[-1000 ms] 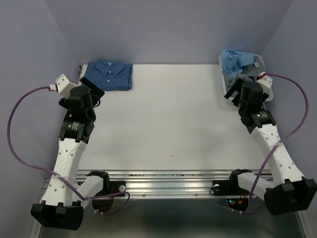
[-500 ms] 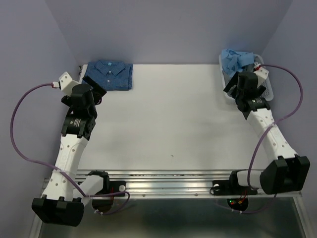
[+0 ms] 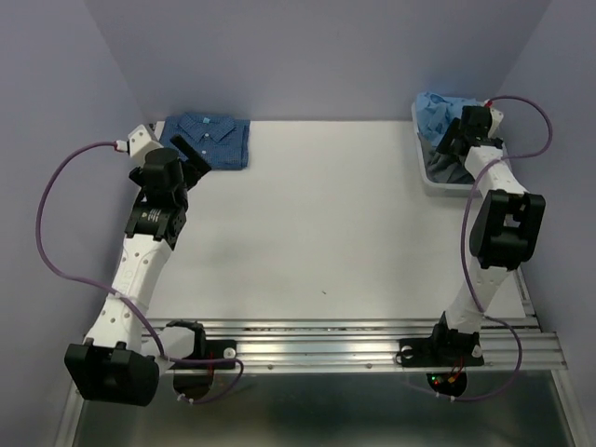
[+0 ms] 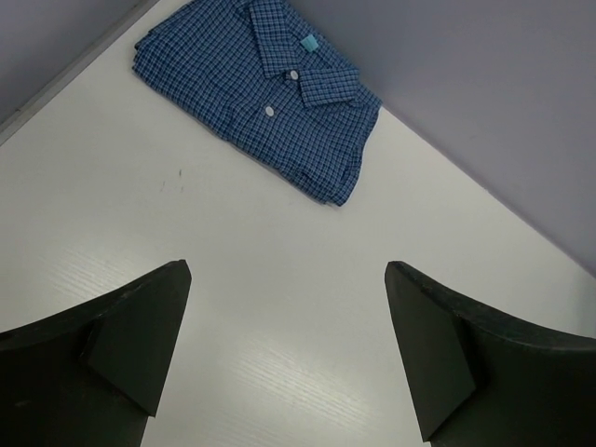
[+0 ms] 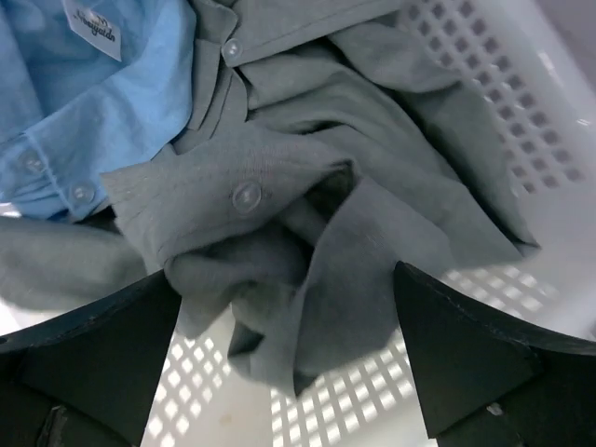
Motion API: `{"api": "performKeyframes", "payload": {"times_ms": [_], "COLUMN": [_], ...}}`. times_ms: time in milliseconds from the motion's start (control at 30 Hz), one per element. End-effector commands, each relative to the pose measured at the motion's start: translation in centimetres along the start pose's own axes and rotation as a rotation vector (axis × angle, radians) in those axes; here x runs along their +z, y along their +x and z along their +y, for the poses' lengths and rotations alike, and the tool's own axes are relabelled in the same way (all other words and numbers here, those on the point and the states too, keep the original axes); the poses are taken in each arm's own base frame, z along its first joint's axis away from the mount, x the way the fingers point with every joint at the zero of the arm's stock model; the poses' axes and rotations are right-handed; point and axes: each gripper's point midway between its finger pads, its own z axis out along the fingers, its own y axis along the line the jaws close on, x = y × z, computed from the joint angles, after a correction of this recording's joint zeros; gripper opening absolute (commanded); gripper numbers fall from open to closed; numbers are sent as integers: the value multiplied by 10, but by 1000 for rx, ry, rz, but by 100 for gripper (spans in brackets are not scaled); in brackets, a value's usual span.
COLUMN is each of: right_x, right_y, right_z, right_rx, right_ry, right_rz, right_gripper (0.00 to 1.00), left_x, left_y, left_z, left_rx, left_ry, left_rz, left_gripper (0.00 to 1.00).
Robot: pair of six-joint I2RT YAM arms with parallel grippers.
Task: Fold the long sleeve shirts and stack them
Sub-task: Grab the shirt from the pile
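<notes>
Cloth: dark blue checked shirt (image 4: 261,93), woven, matt, with small pale glossy buttons; grey shirt (image 5: 372,186) and light blue shirt (image 5: 84,93), soft, matt, creased. Plastic: white basket (image 5: 521,121), smooth, perforated in a grid, faintly shiny. Other: table (image 3: 317,233), white, matt, smooth with a faint linear grain; rail (image 3: 326,337) at its near edge, brushed bare metal.

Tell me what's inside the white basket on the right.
A crumpled grey shirt lies in the basket, with a light blue shirt against it. The basket's slatted floor shows in places. Anything beneath the cloth is covered.
</notes>
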Motion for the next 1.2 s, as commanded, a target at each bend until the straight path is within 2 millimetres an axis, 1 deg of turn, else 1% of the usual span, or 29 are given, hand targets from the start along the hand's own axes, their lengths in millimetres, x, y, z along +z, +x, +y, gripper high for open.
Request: {"api": "performKeyframes", "payload": {"times_ms": [0,33,67,133,167,200,233,300,333,367,400,433,500,533,633,667,733,767,800,867,900,1000,1033,1100,1133,1167], "right_x": [18,25,37,47,54,56,56,47,42,36,29,12,-8,-28,-65,-94,-126,-156,-177,-215,-251,-305,-334,-367,-397,-414], "right_y": [-3,3,16,27,32,32,30,9,-1,-12,-30,-52,-82,-103,-147,-175,-202,-220,-236,-258,-276,-298,-310,-319,-325,-328], "right_z": [2,1,5,11,14,17,19,23,25,26,29,28,30,28,25,24,21,15,12,9,3,1,4,7,13,15], "right_rx": [-42,-21,-28,-35,-41,-47,-46,-43,-41,-41,-31,-27,-16,-12,10,19,38,61,85,114,137,149,145,135,116,105], "right_ry": [21,14,5,-15,-23,-36,-44,-72,-83,-96,-114,-127,-152,-163,-182,-208,-232,-248,-268,-314,-350,-432,-495,-574,-659,-705], "right_rz": [3,23,55,85,99,100,97,45,15,-20,-77,-136,-223,-281,-402,-484,-580,-647,-717,-822,-913,-1019,-1072,-1128,-1177,-1208], "right_gripper": [100,100,100,98,88,71,38,22,16,1,1,1,1,1,1,1,1,1,1,1,1,1,1,1,1,1], "left_x": [10,12,17,19,22,22,23,23,23,23,22,22,23,23,22,22,21,21,21,20,20,20,21,22,22,22], "left_y": [-5,-5,0,2,3,3,2,1,0,0,-1,0,1,1,1,0,0,0,0,0,0,1,1,2,2,2], "left_z": [-13,-16,-17,-23,-24,-25,-25,-26,-27,-27,-28,-28,-28,-28,-29,-30,-29,-29,-28,-28,-28,-28,-29,-31,-31,-32], "left_rx": [11,8,14,19,22,22,24,24,24,26,24,25,28,28,34,36,36,38,40,44,43,47,48,49,47,48], "left_ry": [36,43,44,64,64,66,67,66,70,73,79,81,82,83,91,95,95,92,92,93,93,100,105,113,115,119], "left_rz": [-8,-3,13,30,37,37,36,35,31,29,26,26,28,28,30,29,25,25,25,25,22,25,23,27,27,26], "left_gripper": [99,99,99,99,99,99,99,99,99,99,99,99,99,99,99,99,99,99,99,99,99,99,99,99,99,99]}}
